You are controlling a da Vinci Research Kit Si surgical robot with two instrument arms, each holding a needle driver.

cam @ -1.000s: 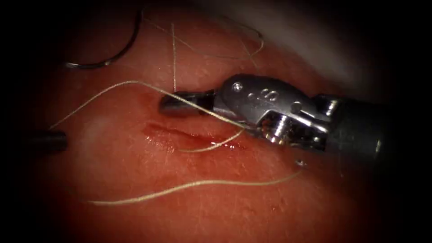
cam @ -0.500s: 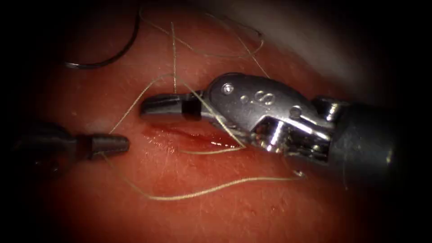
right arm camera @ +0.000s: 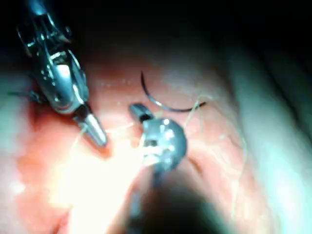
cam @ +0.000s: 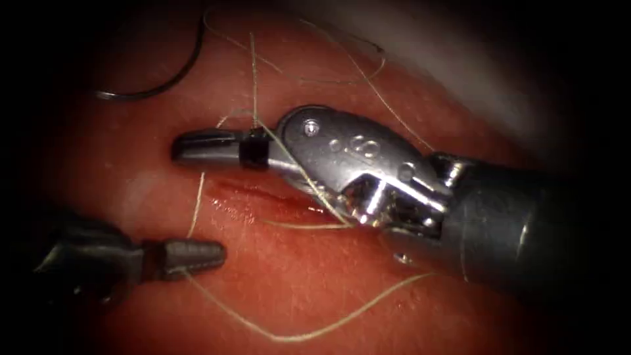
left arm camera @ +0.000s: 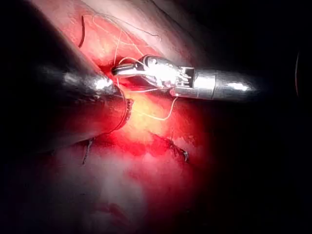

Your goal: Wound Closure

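The needle lies loose on the tissue by its far left corner, out of the flesh, neither tool on it. Thread crosses the cut, which gapes with red fluid in it, so I judge closure barely begun. My left tool, jaws pinched on the thread, has come in toward the near left edge. My right tool, jaws together with thread draped over them, has pushed further left above the cut. Open room lies along the near edge.
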